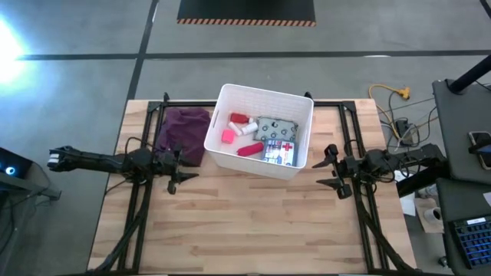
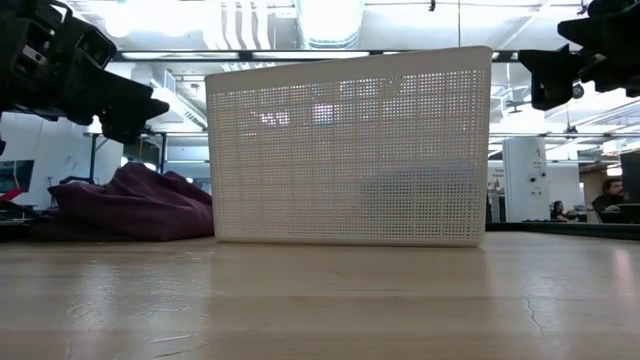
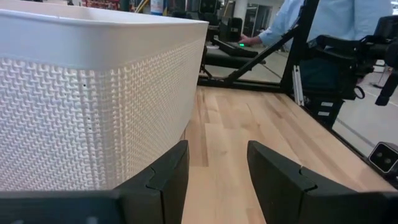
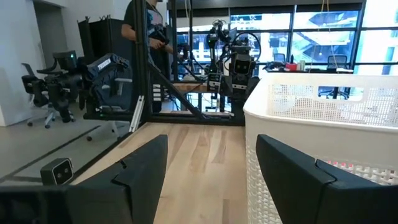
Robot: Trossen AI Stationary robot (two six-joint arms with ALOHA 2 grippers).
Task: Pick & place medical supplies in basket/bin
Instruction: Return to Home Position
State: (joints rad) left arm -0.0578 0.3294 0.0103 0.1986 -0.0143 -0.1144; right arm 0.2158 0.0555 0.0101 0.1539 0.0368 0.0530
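High view, homing step: supplies [image 1: 270, 127] lie in bin [image 1: 265, 91] at table's far middle; left gripper [image 1: 179, 169] and right gripper [image 1: 330, 169], both partly open and empty, flank it, so each should retreat outward, clear of its walls and cloth [image 1: 184, 132].

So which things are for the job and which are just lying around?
For the job: white bin; inside it first-aid box, grey-green packet, red tube, pink cube; left gripper and right gripper, partly open, either side.
Just lying about: purple cloth beside the bin, yellow cable on the floor.
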